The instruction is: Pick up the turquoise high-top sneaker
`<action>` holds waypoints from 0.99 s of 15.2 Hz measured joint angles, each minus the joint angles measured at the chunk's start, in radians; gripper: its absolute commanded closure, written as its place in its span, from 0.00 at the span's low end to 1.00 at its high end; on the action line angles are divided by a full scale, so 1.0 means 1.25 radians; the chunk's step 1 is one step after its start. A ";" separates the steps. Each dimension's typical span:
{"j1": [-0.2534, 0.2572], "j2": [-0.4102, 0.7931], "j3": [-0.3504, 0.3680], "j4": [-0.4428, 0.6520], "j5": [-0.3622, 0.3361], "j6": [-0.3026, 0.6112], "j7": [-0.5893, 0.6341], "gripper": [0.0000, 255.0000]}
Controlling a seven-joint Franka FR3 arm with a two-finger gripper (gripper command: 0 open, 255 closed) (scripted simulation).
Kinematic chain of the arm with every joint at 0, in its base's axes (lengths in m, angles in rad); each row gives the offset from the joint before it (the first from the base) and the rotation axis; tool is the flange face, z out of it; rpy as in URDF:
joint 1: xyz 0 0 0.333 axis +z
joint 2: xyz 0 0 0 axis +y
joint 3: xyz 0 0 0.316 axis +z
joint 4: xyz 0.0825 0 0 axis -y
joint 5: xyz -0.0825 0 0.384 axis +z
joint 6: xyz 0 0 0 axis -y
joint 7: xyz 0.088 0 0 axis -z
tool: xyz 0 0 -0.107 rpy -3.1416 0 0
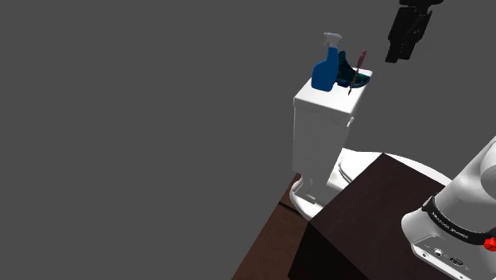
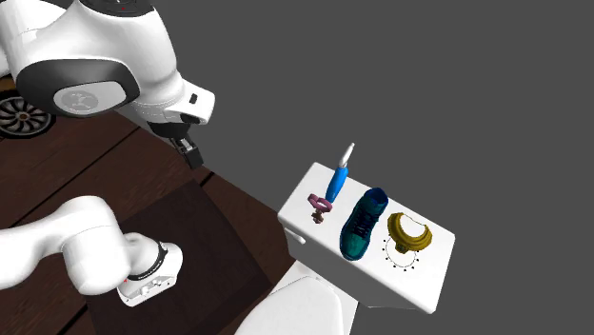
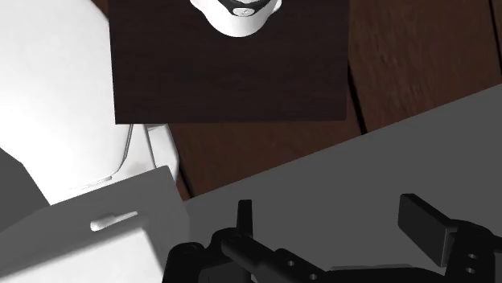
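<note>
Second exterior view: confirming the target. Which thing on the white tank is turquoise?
The high-top sneaker, lying between the blue spray bottle and the gold curved piece; the small pink item beside the bottle is the fourth.

a bathroom: white toilet tank [image 1: 322,135] and bowl [image 1: 355,164] on a plank floor [image 1: 266,246].

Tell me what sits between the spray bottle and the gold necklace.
The sneaker lies between them on the tank lid, as the second exterior view shows.

Blue spray bottle [image 2: 337,181], pink object [image 2: 318,205] and gold collar [image 2: 400,236] sit on a white tank [image 2: 428,281].
</note>
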State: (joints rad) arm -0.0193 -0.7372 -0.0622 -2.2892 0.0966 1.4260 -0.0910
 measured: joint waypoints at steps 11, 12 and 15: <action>-0.031 0.114 -0.096 -0.022 -0.091 0.183 -0.139 0.00; -0.034 0.130 -0.109 -0.024 -0.099 0.207 -0.155 0.00; -0.042 0.187 -0.143 -0.013 -0.117 0.272 -0.202 0.00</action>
State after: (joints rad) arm -0.0716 -0.5040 -0.2408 -2.3056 -0.0493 1.7663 -0.3433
